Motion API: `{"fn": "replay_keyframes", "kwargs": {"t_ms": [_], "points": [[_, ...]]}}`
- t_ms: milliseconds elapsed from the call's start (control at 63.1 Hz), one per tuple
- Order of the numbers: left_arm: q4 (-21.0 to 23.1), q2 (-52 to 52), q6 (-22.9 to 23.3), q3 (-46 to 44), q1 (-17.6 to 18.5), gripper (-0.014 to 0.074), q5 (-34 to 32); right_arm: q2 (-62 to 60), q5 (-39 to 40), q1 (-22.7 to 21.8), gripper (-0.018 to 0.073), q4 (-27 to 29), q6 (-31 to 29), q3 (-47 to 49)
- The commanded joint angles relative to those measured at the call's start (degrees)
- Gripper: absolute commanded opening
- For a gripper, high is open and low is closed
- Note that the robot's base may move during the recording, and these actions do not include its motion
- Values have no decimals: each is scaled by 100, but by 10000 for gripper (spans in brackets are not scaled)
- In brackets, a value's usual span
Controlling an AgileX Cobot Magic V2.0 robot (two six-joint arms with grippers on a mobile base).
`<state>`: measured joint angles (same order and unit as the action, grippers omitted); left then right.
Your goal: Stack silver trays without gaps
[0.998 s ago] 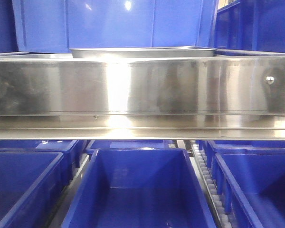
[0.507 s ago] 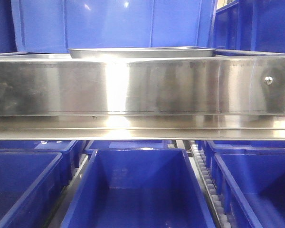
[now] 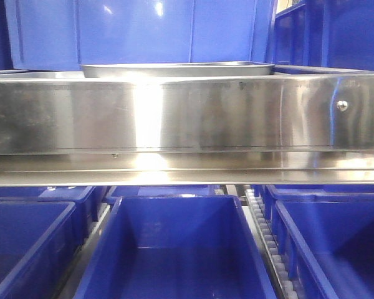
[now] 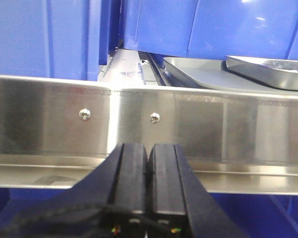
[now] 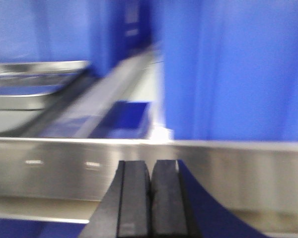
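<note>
The silver trays lie on the shelf behind the steel rail. In the front view only a rim edge of a tray (image 3: 174, 68) shows above the rail. The left wrist view shows one tray (image 4: 198, 75) lying flat and a second tray (image 4: 268, 69) resting tilted in it at the upper right. In the blurred right wrist view the trays (image 5: 35, 82) are at the far left. My left gripper (image 4: 150, 148) is shut and empty, low in front of the rail, left of the trays. My right gripper (image 5: 150, 166) is shut and empty, in front of the rail, right of the trays.
A long brushed-steel rail (image 3: 187, 115) with a rivet (image 3: 341, 105) fronts the shelf between both grippers and the trays. Blue bins (image 3: 143, 31) stand behind and beside the trays. More open blue bins (image 3: 174, 249) sit below the rail, with a roller track (image 3: 268, 249) between them.
In the front view the whole scene has slid a little left, so the camera has shifted. The tray rim keeps its place on the shelf.
</note>
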<state>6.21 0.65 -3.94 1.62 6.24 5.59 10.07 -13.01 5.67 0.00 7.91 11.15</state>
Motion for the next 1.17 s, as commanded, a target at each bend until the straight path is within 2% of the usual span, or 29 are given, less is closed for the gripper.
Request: {"fn": "replay_keyframes", "kwargs": {"t_ms": [0,253,301,1157], "points": [[53,190,-1,-15,-4,-48,-559,-275,812,-345,49,70,-128,-205],[53,190,-1,-15,-4,-48,-559,-1139,1746,-511,49,70,-132,-1315],[53,190,-1,-15,-4,-48,-559,-1186,1526,-511,49,63,-132,-1282],[53,190,-1,-15,-4,-48,-559,-1176,1525,-518,49,59,-132,-1282]]}}
